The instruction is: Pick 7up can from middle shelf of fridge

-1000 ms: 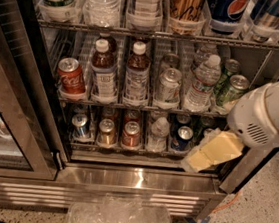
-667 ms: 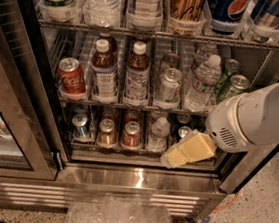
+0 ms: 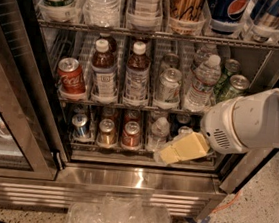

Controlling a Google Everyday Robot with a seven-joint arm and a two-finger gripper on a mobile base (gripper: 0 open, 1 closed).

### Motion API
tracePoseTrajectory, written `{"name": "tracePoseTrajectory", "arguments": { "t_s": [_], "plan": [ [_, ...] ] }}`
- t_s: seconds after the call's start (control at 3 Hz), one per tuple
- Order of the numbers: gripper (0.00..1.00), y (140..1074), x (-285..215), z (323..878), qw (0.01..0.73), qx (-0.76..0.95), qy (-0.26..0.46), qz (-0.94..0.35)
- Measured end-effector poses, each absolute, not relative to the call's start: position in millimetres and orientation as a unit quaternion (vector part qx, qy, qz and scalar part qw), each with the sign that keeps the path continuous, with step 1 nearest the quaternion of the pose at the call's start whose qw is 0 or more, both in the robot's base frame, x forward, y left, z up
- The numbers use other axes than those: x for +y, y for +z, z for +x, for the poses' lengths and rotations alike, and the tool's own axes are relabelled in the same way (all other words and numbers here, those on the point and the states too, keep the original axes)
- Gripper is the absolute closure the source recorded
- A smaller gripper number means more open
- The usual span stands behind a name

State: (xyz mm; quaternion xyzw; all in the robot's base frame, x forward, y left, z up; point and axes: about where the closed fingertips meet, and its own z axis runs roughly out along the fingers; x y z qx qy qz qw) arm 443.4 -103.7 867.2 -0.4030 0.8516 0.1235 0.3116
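Observation:
The 7up can point(image 3: 168, 84), silvery-white with a shiny top, stands upright in a clear lane tray on the middle shelf point(image 3: 80, 98) of the fridge point(image 3: 136, 181). It is between a brown-liquid bottle point(image 3: 137, 75) on its left and a water bottle point(image 3: 201, 83) on its right. A second silvery can point(image 3: 169, 61) stands behind it. My gripper point(image 3: 180, 149), yellowish at the tip on a white arm, hangs in front of the lower shelf, below and slightly right of the 7up can, apart from it.
A red cola can point(image 3: 72, 77) and green cans point(image 3: 234, 86) flank the middle row. Short cans point(image 3: 107, 132) fill the lower rack. A closed glass door point(image 3: 8, 118) stands at left. A crumpled plastic bag point(image 3: 117, 216) lies on the floor.
My gripper and arm have moved left and slightly down, from the fridge's right edge to in front of the lower shelf's right half. The drinks have not moved.

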Motion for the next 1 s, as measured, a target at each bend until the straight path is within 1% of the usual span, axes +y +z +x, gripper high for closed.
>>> {"name": "tracePoseTrajectory", "arguments": {
  "t_s": [0.33, 0.67, 1.0],
  "plan": [
    [0.0, 835, -82, 442, 0.336, 0.859, 0.183, -0.34],
    [0.0, 820, -48, 441, 0.366, 0.861, 0.233, -0.265],
    [0.0, 801, -21, 445, 0.388, 0.862, 0.261, -0.197]
  ]
}}
